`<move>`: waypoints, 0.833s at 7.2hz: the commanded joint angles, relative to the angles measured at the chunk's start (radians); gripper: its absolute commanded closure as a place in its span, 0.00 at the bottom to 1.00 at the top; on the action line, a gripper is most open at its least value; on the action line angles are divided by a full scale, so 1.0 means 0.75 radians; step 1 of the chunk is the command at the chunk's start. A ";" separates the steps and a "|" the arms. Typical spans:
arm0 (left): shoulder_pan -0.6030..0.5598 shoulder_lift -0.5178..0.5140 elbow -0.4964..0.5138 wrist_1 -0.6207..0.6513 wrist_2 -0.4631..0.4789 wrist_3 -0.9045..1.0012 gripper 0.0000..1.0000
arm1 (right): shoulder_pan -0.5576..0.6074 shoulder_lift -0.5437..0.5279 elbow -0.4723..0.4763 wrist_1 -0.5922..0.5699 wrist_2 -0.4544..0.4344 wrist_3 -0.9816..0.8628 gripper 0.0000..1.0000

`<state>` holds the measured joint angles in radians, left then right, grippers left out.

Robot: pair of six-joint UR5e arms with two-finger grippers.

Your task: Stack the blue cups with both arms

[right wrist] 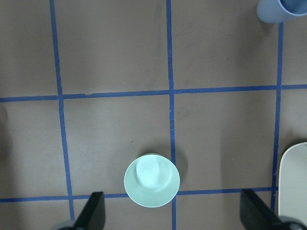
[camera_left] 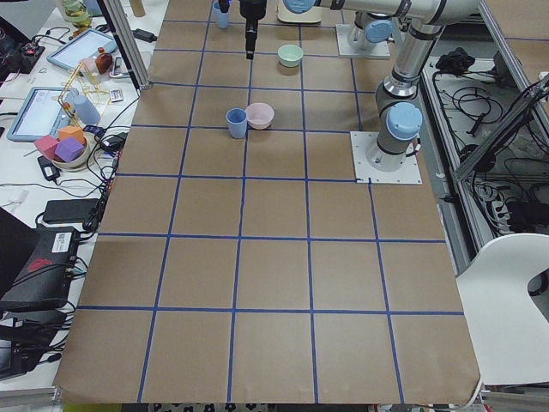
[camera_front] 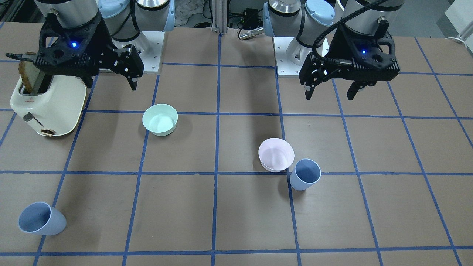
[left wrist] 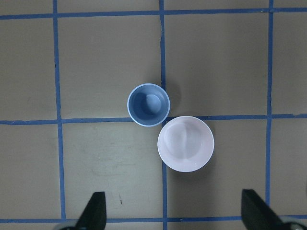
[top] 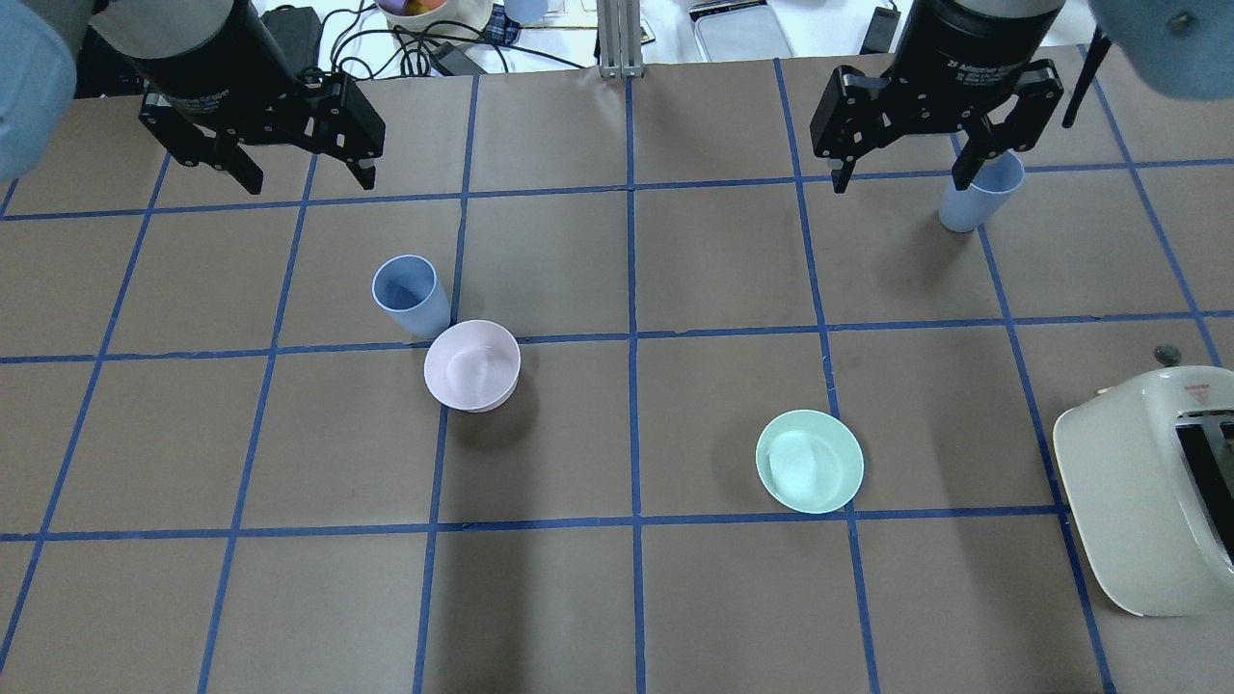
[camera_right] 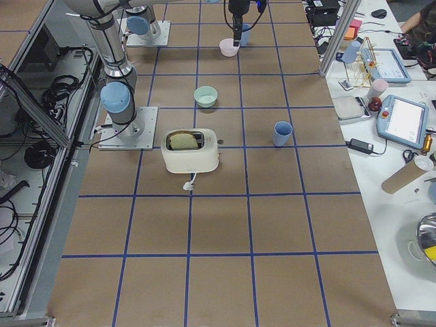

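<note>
One blue cup [camera_front: 305,174] stands upright, touching or nearly touching the pink bowl [camera_front: 276,154]; it also shows in the overhead view [top: 410,294] and the left wrist view [left wrist: 148,104]. The second blue cup [camera_front: 40,218] stands upright at the far edge on my right side, also in the overhead view [top: 979,193] and at the top corner of the right wrist view [right wrist: 283,9]. My left gripper [camera_front: 329,96] [top: 310,183] is open and empty, high above the table. My right gripper [camera_front: 111,85] [top: 901,183] is open and empty, also held high.
A mint-green bowl [camera_front: 160,119] [right wrist: 151,180] sits below my right gripper. A cream toaster [camera_front: 48,103] [top: 1147,492] holding a slice of bread stands on my right side of the table. Cables and clutter lie beyond the far edge.
</note>
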<state>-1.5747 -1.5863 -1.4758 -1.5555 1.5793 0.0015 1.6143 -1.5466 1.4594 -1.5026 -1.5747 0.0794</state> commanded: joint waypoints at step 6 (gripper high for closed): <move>0.007 -0.240 0.049 0.111 -0.003 -0.082 0.00 | -0.019 -0.057 0.122 -0.140 -0.028 -0.004 0.00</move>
<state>-1.5698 -1.6931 -1.4363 -1.5297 1.5780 -0.0396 1.5993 -1.5889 1.5505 -1.6082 -1.5938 0.0731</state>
